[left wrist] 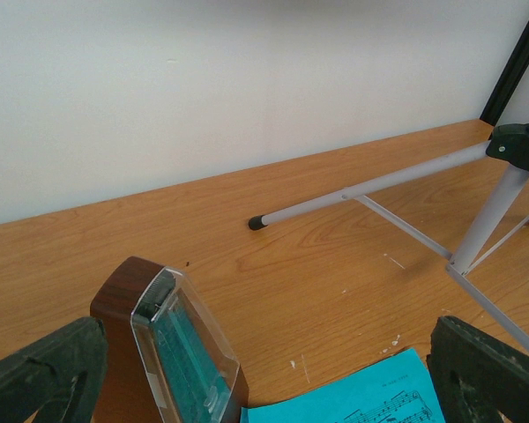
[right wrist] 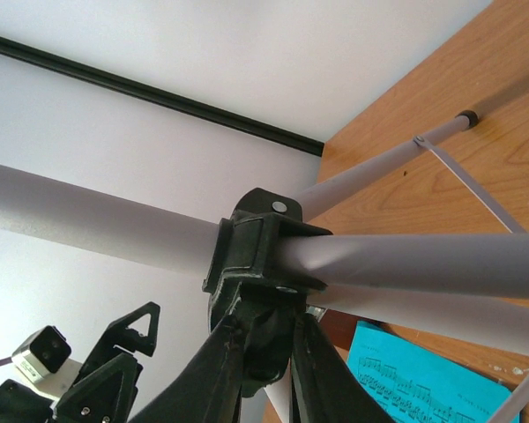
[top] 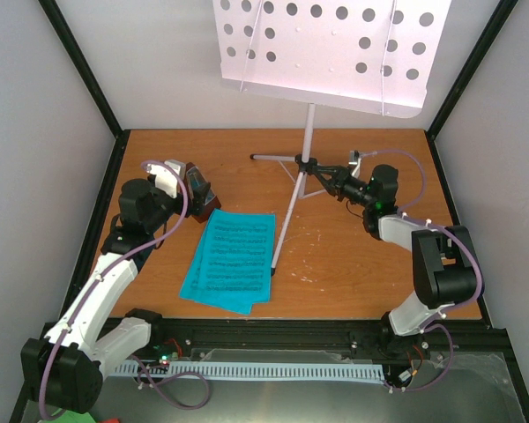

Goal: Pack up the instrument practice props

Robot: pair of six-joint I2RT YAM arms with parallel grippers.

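L arm: left claw point(top: 191, 182) point(left wrist: 264, 330) is spread wide at the bench's point(top: 388, 273) left rear. The red-brown metronome point(top: 202, 195) point(left wrist: 172, 352) w/ clear cover stands between its fingers point(left wrist: 44, 374), much nearer the left one; can't tell if they touch. Cyan sheet-music pages point(top: 232, 257) point(left wrist: 361, 397) point(right wrist: 414, 374) lie flat in a stack at mid bench, far-left corner just beside the metronome. Silver music stand point(top: 307, 132) stands at rear centre w/ its perforated desk point(top: 326, 48) up top and tripod legs splayed on the wood, one foot ending by the pages' right edge. R arm: right claw point(top: 333, 179) point(right wrist: 269, 344) reaches in from the right, fingers drawn close together and pinching the right side of the black hub point(top: 310, 166) point(right wrist: 256, 251) where legs meet pole.
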